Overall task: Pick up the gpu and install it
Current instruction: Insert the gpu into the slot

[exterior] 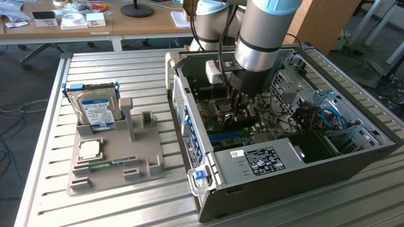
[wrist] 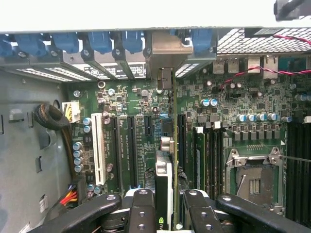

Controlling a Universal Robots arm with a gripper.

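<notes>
The arm [exterior: 265,38] reaches straight down into the case [exterior: 284,189], claw [wrist: 164,206] clamped on the edge-on gpu [wrist: 164,167].

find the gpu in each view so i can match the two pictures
exterior view: the gpu is inside the open computer case, directly under the arm's fingers, and mostly hidden by them.
wrist view: the gpu is seen edge-on between the two fingers, its far end reaching toward the slot wall.
shared landmark: the blue slot clips along the case's rear wall.
</notes>
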